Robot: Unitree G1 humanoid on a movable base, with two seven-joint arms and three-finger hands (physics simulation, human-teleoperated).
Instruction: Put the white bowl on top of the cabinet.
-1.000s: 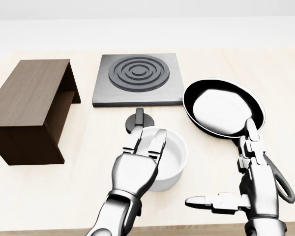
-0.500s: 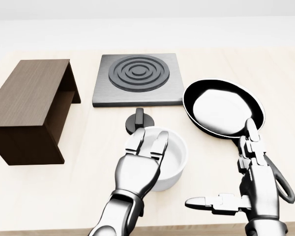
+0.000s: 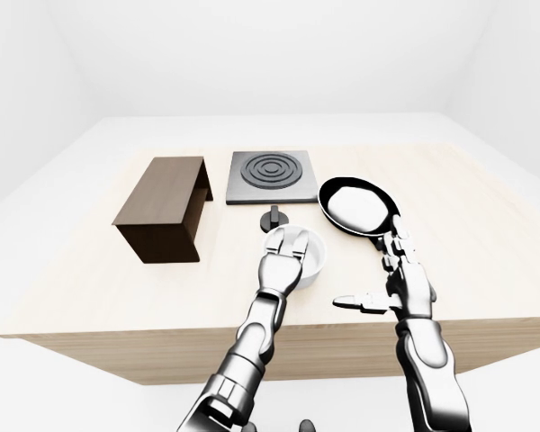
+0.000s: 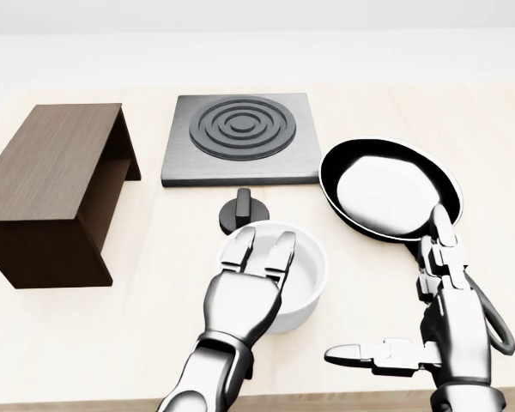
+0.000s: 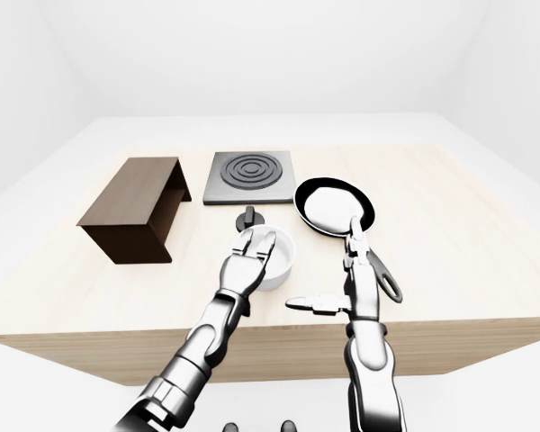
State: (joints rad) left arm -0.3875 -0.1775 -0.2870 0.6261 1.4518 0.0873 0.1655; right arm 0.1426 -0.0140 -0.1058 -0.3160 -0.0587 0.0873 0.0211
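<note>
Under the left hand, fingers apart: white bowl upright, mouth up.

Left hand fingers extended, spread; right hand upright, thumb sideways.

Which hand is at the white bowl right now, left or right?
The left hand. Its open fingers reach over the white bowl rim, while the right hand stands spread near the frying pan handle, apart from the bowl.

A bare simulated kitchen in a blank white room. On the wooden counter, a hotplate and frying pan sit beyond the right hand.
</note>
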